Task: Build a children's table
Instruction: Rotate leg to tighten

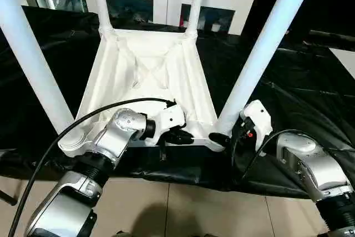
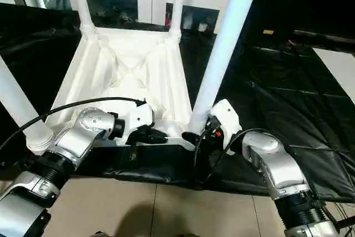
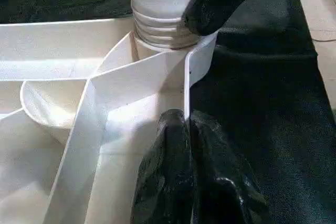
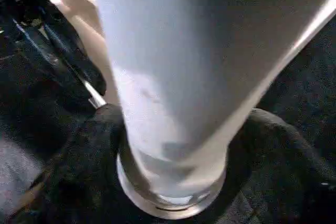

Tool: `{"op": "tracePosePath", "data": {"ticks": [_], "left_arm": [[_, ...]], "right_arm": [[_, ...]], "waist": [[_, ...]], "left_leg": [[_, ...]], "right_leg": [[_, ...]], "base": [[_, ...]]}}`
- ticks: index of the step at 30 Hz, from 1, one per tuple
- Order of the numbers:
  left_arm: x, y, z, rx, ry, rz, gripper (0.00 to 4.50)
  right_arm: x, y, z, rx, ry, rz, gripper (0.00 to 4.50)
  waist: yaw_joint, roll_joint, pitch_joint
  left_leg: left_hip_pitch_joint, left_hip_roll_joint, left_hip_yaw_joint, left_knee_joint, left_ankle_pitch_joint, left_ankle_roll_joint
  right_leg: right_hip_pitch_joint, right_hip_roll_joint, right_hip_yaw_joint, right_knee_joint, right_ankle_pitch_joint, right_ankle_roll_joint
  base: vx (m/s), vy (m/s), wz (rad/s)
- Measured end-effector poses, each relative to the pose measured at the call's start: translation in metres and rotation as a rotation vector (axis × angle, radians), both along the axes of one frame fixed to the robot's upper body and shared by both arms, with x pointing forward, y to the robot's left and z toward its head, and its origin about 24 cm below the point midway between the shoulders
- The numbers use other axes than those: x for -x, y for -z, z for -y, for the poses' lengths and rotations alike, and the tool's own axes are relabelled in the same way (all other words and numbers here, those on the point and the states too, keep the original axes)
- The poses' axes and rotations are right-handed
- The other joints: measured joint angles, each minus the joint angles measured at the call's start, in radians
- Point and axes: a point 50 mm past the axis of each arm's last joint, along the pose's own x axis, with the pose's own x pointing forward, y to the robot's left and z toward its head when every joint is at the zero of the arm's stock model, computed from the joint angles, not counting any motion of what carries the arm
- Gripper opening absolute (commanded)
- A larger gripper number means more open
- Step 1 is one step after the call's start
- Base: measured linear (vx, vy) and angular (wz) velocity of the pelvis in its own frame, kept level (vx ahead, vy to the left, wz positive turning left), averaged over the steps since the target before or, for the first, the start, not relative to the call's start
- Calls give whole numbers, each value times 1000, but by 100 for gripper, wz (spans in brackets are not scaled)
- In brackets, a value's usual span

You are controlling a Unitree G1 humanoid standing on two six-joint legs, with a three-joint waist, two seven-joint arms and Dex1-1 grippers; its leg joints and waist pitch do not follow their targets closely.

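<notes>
Tabletop (image 1: 150,70) rim pinched by left tool (image 1: 186,136); right tool (image 1: 224,137) clasps leg (image 1: 260,54).

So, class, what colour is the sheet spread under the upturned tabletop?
Black; the sheet under the white tabletop shows best in the left eye view.

No readable text anywhere right now: no label, brand, number or sign to call out.
</notes>
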Motion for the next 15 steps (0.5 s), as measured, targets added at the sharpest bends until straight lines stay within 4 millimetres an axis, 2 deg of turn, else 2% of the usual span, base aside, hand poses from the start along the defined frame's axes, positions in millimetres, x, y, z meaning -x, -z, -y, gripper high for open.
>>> {"op": "tracePosePath", "data": {"ticks": [8,12,15], "left_arm": [[0,0,-2,-5,-3,1,0],[0,0,-4,-10,-7,1,0],[-2,0,-4,-11,-39,14,0]], "right_arm": [[1,5,-2,-11,-20,-36,276],[0,8,-4,-42,-1,-45,272],[-4,12,-10,-85,71,-44,271]], "waist": [[0,-3,-1],[-4,-4,-2],[-14,-7,-3]], "left_leg": [[0,0,0,0,0,0],[1,0,0,0,0,0],[2,1,0,0,0,0]], "right_leg": [[0,0,0,0,0,0],[0,1,0,1,0,0],[0,1,0,1,1,-1]], "base": [[0,0,0],[0,0,0],[0,0,0]]}}
